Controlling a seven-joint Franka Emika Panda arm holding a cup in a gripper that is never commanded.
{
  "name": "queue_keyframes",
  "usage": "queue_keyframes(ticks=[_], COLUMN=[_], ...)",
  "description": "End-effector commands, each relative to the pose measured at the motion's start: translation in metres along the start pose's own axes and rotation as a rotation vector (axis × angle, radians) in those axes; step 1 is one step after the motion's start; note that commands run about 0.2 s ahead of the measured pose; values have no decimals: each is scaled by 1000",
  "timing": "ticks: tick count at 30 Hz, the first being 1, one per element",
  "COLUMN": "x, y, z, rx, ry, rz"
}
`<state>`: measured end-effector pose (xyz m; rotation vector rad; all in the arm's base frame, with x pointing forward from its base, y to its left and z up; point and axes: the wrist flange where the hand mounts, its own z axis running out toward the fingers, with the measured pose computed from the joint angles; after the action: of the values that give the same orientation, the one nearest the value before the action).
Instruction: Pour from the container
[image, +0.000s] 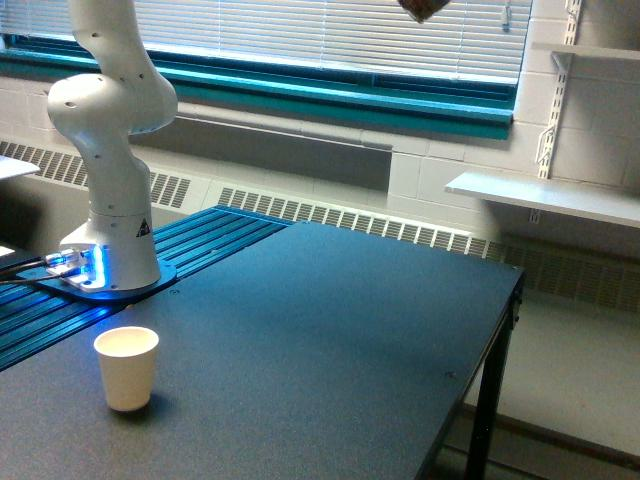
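- Your arm (110, 130) stands on its base (112, 270) at the exterior view's left, on the far left part of the worktop (330, 340). It rises straight out of the top edge of the picture.
- The hand is above that edge, so you cannot tell whether it is wide, narrow or holding anything.
- You cannot tell where the container is either; no clear glass shows on the worktop.
- A small dark brownish shape (422, 8) pokes in at the top edge, in front of the window blinds (330, 35). It is cut off by the frame, and you cannot tell what it is.
- A white paper cup (127, 368) stands upright on the worktop near the front, at the exterior view's left. It is in front of the base and apart from it, with its mouth open upward.
- Blue light glows at the foot of the base, beside some cables (30, 268).
- Blue ribbed rails (200, 240) run along the worktop's left side, under and behind the base.
- At the exterior view's right, a white wall shelf (550, 195) hangs on brackets, well apart from the worktop.
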<state>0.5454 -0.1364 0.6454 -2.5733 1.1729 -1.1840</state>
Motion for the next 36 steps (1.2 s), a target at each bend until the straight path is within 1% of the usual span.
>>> queue_keyframes(ticks=[1, 10, 13, 15, 17, 21, 23, 25, 26, 28, 30, 34, 36], x=[10, 3, -2, -7, -11, -24, -32, -39, -42, -48, -53, -61, -66], y=[10, 10, 9, 12, 13, 18, 23, 28, 32, 39, 46, 66, 77], z=[-2, -7, -11, -12, -15, -20, -22, -27, -30, -31, -38, -44, -45], rx=[-13, -10, -1, -9, -2, -5, -13, -11, -13, -27, -28, -51, -65], ry=[21, 29, 28, 29, 29, 28, 28, 28, 34, 37, 47, 65, 64], rz=[18, 2, -9, -19, -20, -38, -47, -47, -46, -49, -42, -26, -17])
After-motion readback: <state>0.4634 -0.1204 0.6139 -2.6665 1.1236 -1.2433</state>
